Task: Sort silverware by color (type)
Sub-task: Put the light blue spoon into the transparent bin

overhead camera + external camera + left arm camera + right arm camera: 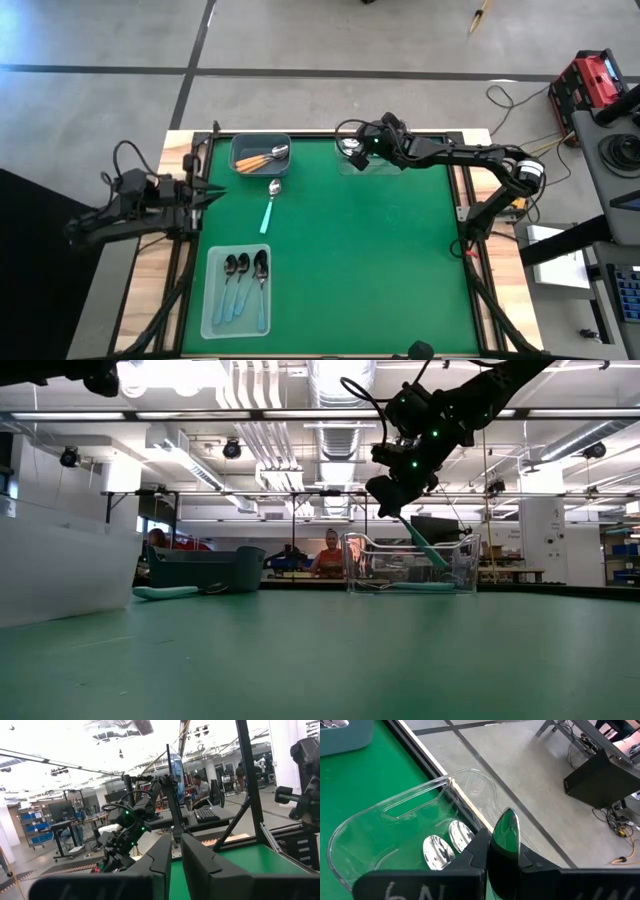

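Right gripper [502, 851] is clamped on a teal-handled spoon [425, 547], above the clear bin [357, 163] at the far edge; two spoons already inside. Left gripper [215, 193] is nearly shut, empty, at the left edge. One teal spoon [270, 207] lies loose near the grey bin [260, 153].

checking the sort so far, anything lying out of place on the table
One teal-handled spoon lies loose on the green mat, just below the grey bin of orange-handled spoons, in no container. The right tool holds another teal-handled spoon over the clear bin. The left tool waits at the left edge.
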